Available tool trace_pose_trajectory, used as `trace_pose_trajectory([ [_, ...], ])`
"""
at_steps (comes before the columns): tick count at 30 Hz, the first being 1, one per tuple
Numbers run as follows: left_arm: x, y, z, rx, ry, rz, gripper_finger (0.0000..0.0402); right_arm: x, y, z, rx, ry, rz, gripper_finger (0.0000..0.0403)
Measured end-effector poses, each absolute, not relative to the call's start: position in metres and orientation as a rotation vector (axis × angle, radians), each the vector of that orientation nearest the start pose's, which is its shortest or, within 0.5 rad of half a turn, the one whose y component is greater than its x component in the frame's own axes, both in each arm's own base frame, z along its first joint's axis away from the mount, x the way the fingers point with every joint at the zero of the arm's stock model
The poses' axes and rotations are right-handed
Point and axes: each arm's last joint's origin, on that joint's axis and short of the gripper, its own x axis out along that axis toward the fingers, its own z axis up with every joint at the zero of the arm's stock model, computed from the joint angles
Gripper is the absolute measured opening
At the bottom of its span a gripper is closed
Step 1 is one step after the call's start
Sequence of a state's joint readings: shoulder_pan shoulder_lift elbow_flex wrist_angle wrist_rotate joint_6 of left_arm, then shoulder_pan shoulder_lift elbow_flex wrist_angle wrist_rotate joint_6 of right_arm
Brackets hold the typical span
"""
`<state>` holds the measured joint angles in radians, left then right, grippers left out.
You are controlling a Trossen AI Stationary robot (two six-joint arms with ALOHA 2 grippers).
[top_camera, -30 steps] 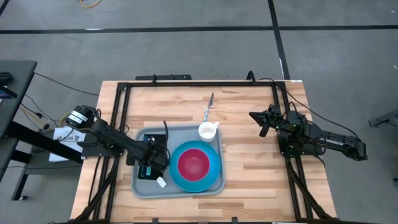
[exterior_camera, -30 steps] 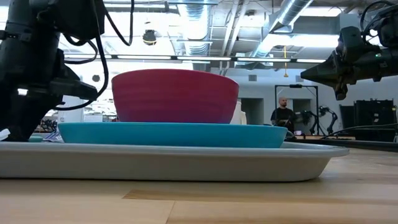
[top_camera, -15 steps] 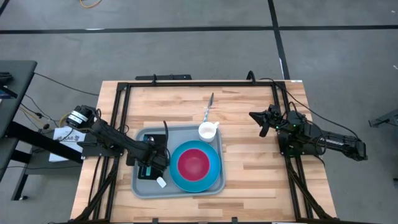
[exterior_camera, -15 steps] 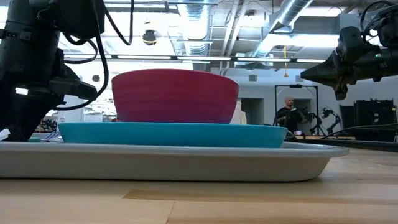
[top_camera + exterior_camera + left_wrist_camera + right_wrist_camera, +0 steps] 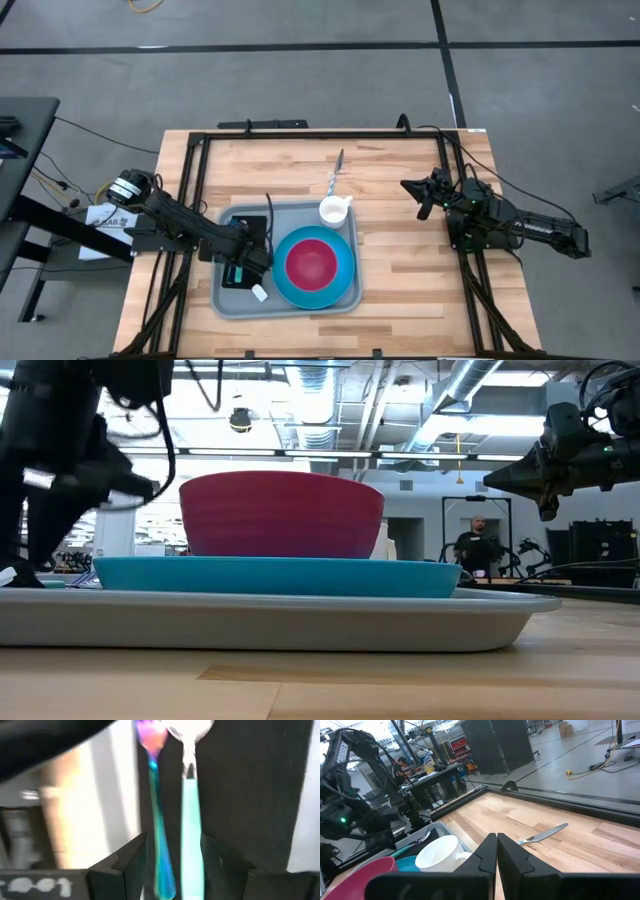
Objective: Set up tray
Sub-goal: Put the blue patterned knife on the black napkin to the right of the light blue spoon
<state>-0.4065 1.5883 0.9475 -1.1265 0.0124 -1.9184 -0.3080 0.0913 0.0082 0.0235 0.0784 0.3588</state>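
Tray (image 5: 229, 300) looked stiff, light plastic, prob. slick & loaded, so grip its rim; left end effector (image 5: 252, 256) stood apart over it, right end effector (image 5: 421, 197) together, idle.

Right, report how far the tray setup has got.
Done: the large grey-blue plastic tray carries a round blue plate with a pink bowl, a white cup and a black napkin. In hand: the left gripper, fingers apart, hovers over a fork and spoon lying on the napkin. Left: the metal knife lies on the wooden table. The right gripper waits shut.
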Motion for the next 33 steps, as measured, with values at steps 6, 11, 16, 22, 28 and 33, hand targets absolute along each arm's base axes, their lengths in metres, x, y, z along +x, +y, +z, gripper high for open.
trace_pose_trajectory([
  [6,0.250,-0.081,0.232,-0.957,1.107,1.288,0.0171,0.097,-0.033,0.161,0.361,-0.010,-0.393,0.0005],
  [11,0.293,-0.045,0.290,-0.937,0.762,1.116,0.0171,0.097,-0.033,0.161,0.361,-0.010,-0.393,0.0005],
  [16,0.327,0.014,0.330,-0.866,0.534,0.936,0.0171,0.097,-0.033,0.161,0.361,-0.011,-0.393,0.0005],
  [22,0.349,0.092,0.334,-0.909,0.405,0.819,0.0171,0.097,-0.033,0.161,0.361,-0.010,-0.393,0.0005],
  [28,0.372,0.143,0.296,-0.973,0.520,0.781,0.0171,0.097,-0.033,0.162,0.361,-0.014,-0.392,0.0005],
  [33,0.401,0.166,0.264,-0.956,0.704,0.785,0.0171,0.097,-0.033,0.162,0.361,-0.014,-0.394,0.0005],
])
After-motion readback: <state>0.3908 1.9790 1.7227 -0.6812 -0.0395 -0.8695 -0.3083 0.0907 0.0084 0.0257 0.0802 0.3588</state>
